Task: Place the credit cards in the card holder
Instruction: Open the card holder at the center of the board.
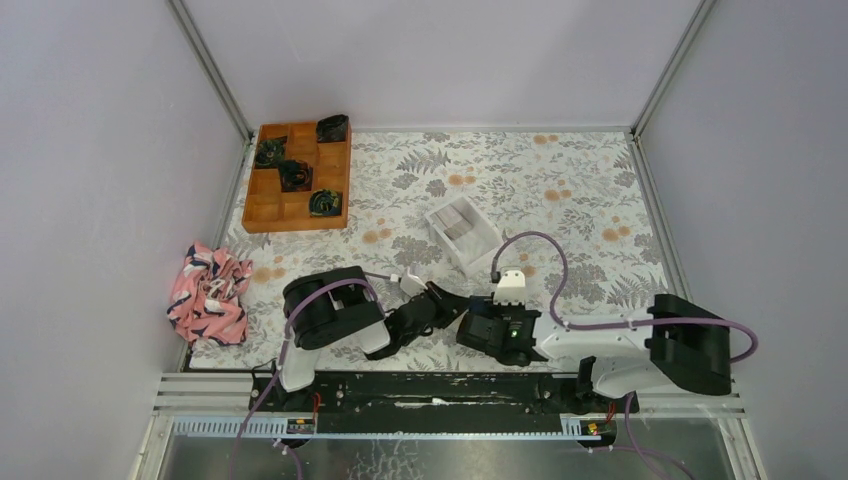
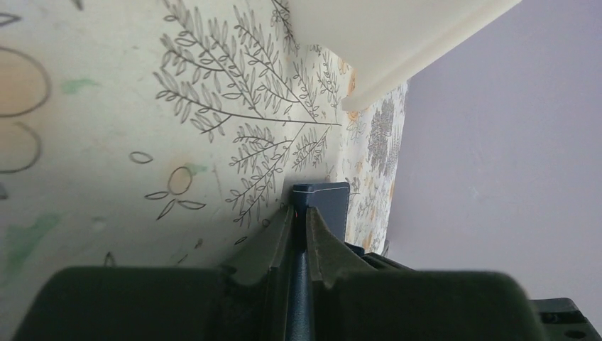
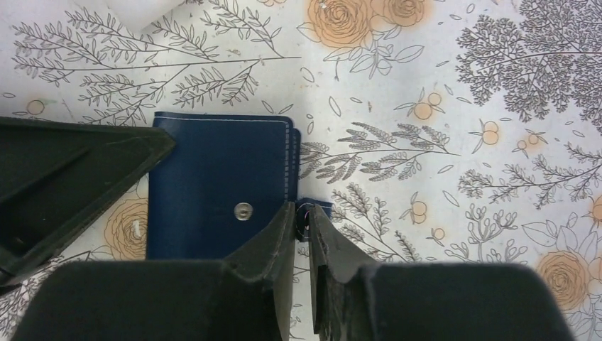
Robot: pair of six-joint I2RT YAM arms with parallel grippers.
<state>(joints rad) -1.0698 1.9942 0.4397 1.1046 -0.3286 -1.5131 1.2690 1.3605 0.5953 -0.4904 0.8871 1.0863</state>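
The dark navy, stitched folding card holder [image 3: 220, 185] lies folded flat on the floral tablecloth [image 3: 440, 85], close to the front edge between the two arms. The left gripper [image 2: 302, 209] is clenched on one edge, and the right gripper [image 3: 304, 213] pinches the little tab at its corner. That tab's thin and could slip free, or the pull might drag the whole wallet instead of opening it. The pale grey plastic credit cards [image 1: 458, 222] sit in the white open box [image 1: 482, 252], well apart.
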